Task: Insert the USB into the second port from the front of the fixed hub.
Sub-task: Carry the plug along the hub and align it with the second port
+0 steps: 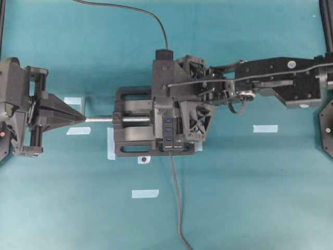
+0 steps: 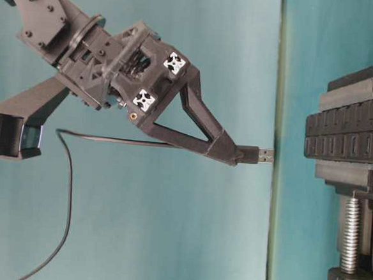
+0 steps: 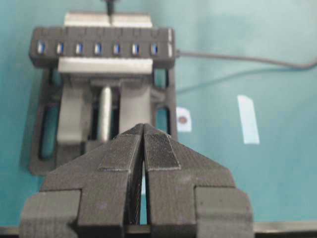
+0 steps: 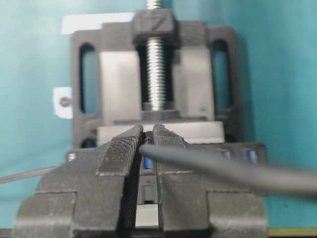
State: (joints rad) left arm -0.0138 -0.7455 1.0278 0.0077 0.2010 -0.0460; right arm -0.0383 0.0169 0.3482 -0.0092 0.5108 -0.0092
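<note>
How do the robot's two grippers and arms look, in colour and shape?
Both are matte black. The right gripper has long triangular fingers with open frames, two white patterned markers on its body and a thin cable along the arm. The left gripper has wedge fingers with ribbed pads.

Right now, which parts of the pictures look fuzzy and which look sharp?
In the right wrist view the thin cable crossing the end effector is a soft blur, being so near the lens. In the left wrist view the hub is slightly soft. The table-level view is sharp: the USB shows crisp edges.
</note>
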